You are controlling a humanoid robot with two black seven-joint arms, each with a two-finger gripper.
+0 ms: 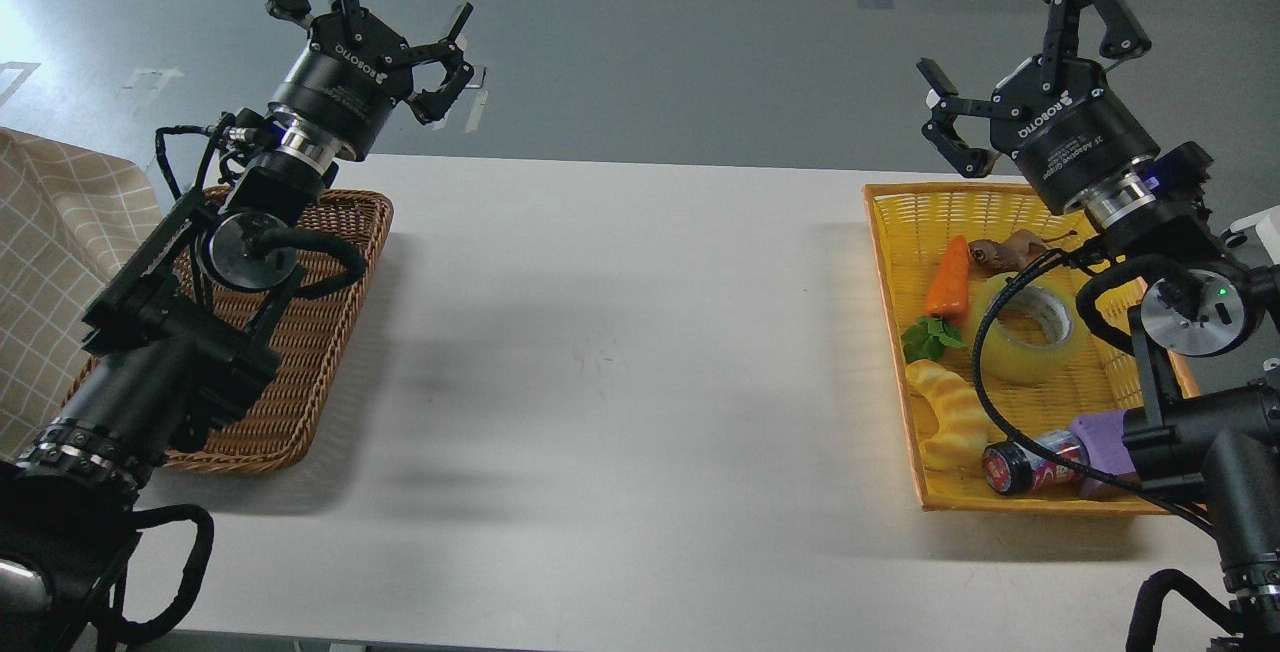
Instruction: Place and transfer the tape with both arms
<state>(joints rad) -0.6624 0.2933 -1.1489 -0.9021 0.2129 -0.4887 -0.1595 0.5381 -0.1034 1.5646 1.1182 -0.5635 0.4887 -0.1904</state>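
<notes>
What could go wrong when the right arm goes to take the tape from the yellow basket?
The tape lies close to the carrot and bread toy, so the open right gripper may push or catch those. The arm's cable hangs across the roll and could snag on it.

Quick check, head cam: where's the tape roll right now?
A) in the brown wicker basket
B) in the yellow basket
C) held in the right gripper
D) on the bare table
B: the tape lies in the yellow basket between the carrot and the bread toy; the right gripper is raised above it, open and empty.
</notes>
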